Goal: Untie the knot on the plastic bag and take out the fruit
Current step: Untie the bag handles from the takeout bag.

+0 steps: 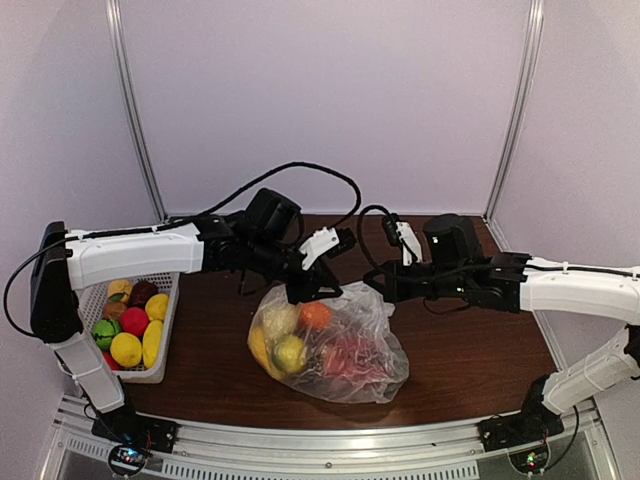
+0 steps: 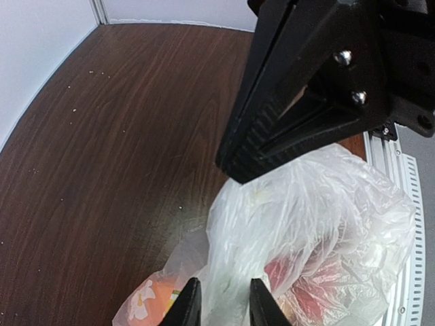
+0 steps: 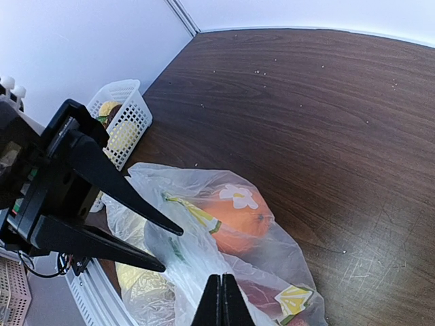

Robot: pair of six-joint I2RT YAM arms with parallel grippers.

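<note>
The plastic bag (image 1: 380,335) lies in the middle of the table with fruit inside: an orange (image 1: 315,315), a yellow-green piece (image 1: 290,352) and red fruit (image 1: 350,360). My left gripper (image 2: 223,305) has its fingers narrowed on a gathered ridge of the bag's (image 2: 326,197) film, which touches both fingers. It stands near the middle of the bag's top edge. My right gripper (image 3: 221,292) is shut, its tips against the plastic (image 3: 170,183) above the orange (image 3: 234,221); I cannot tell whether film is pinched. The knot does not show as a separate tuft.
A white slotted basket (image 1: 168,300) with several fruits stands at the left table edge, also seen from the right wrist as a basket (image 3: 126,112). Bare brown tabletop (image 1: 470,340) lies right of and behind the bag. White walls close in the back and sides.
</note>
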